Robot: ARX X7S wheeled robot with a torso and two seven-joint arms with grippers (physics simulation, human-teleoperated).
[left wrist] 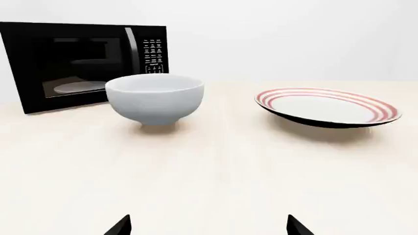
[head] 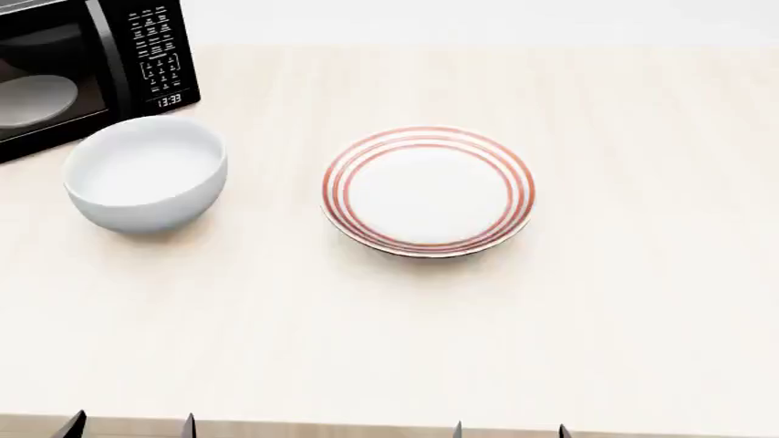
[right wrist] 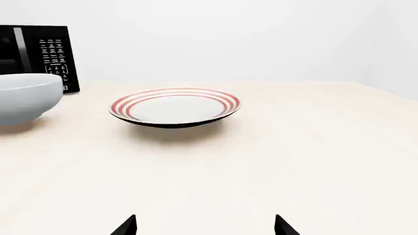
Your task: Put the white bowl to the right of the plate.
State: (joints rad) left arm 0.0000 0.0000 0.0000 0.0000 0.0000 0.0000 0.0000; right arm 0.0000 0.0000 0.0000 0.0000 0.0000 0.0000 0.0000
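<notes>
A pale wooden table (head: 633,301) holds 3 things, described from left to right. At the far left stands a black microwave (head: 86,64). Just in front of it sits the white bowl (head: 146,182), upright, mouth facing up, empty; being round, it has no long axis. Near the middle lies the plate (head: 429,190), flat, with red-orange rings, well apart from the bowl. At the near edge, the left gripper (head: 131,425) and right gripper (head: 512,429) show only dark fingertips, each pair spread apart, holding nothing. The bowl seems untouched so far. To do this step well, the left gripper should probably pinch the bowl's rim, lift it high over the plate, and set it on the bare table to the right.
</notes>
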